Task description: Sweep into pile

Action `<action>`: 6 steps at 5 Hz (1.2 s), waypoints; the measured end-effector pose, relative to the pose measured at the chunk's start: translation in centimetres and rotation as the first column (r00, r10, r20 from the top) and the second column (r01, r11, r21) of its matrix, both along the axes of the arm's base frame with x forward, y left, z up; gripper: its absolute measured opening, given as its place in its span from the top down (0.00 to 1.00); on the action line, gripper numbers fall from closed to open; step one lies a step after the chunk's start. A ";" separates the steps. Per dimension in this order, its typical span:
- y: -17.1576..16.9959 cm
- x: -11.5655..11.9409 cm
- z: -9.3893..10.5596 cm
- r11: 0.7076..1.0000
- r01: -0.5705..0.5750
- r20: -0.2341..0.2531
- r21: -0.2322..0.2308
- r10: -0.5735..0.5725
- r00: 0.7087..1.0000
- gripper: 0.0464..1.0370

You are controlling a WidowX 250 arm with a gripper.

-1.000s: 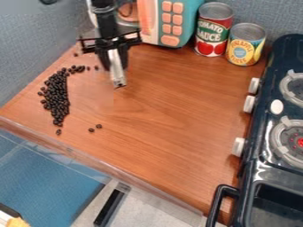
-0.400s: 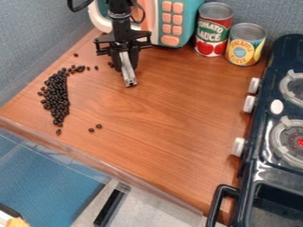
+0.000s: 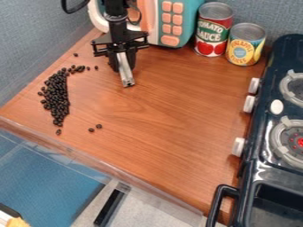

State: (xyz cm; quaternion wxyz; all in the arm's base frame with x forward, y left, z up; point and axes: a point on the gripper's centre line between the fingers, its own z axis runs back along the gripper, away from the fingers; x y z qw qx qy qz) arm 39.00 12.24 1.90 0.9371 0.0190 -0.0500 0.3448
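Observation:
The black gripper [image 3: 123,62] hangs over the back left part of the wooden counter [image 3: 160,111], shut on a silver-grey bar-shaped tool [image 3: 125,70] that points down toward the wood. Dark beans [image 3: 56,95] lie left of it in a long, narrow heap along the counter's left side, with a short tail bending right at the back. Two stray beans [image 3: 95,128] rest in front and to the right of the heap. One more bean [image 3: 75,55] sits alone near the left back edge.
A toy microwave [image 3: 172,22] stands behind the gripper, with a tomato sauce can [image 3: 213,31] and a pineapple can [image 3: 244,46] to its right. A dark toy stove [image 3: 266,133] with white knobs borders the right side. A transparent rim [image 3: 106,167] runs along the front edge.
The gripper, with the tool in it, has moved right from where it was a second ago, then slightly back left. The heap and stray beans in front look unchanged.

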 end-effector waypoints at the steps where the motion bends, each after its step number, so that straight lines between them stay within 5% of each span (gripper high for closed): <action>1: 1.4 -2.2 -0.2 1.000 -0.017 -0.019 0.011 0.017 1.000 0.67; 6: 4.6 -8.3 -0.3 0.998 -0.056 -0.068 0.018 0.057 0.996 0.67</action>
